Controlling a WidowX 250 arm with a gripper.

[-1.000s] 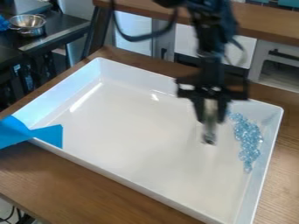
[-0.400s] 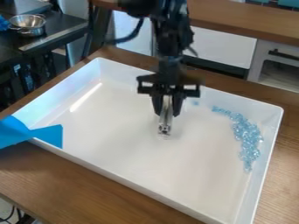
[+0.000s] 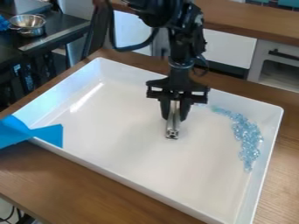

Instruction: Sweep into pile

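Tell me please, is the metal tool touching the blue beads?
Apart. In the camera view, a bare stretch of the tray shows between the tool and the beads.

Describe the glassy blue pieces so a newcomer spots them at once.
Find the big white tray on the wooden table. Inside, near its right side, small glassy pieces form a curved trail. They are pale and see-through, unlike the solid, brighter blue tape at the left corner.

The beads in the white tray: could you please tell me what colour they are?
The beads are a clear, light blue, best seen in the camera view.
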